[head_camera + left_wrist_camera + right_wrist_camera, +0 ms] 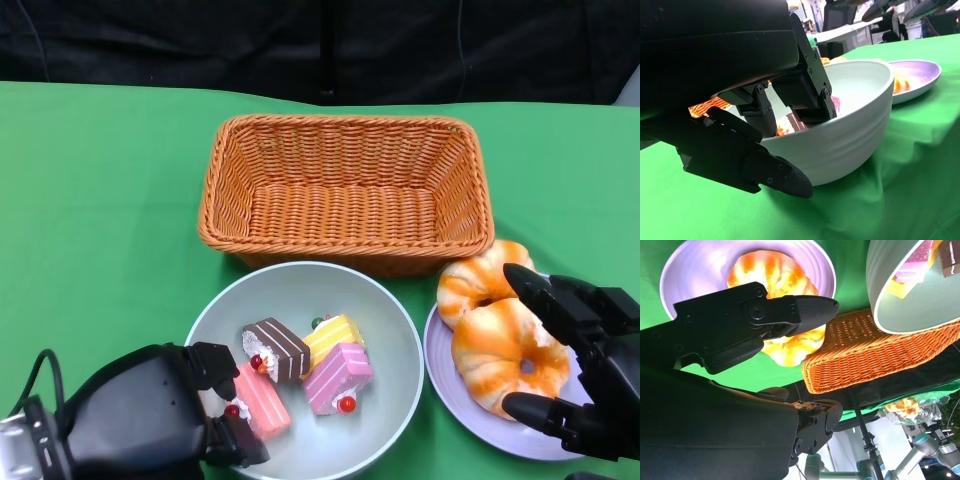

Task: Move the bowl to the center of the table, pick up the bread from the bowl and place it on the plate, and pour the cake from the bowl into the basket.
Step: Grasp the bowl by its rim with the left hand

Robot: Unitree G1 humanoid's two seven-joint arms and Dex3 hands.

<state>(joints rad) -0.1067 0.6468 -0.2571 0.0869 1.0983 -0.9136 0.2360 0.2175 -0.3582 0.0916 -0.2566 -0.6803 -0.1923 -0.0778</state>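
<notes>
Not seeing any readable text, labels, brand names or numbers anywhere here, nothing's showing up on any of the stuff in view.

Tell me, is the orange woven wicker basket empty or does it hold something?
Empty. In the head view the orange woven wicker basket shows only its bare woven bottom; the cake pieces lie in the pale round bowl.

The left hand sits at the lower left, its fingers hooked over a rim with the thumb outside. The right hand is at the lower right, fingers spread apart, holding nothing.
</notes>
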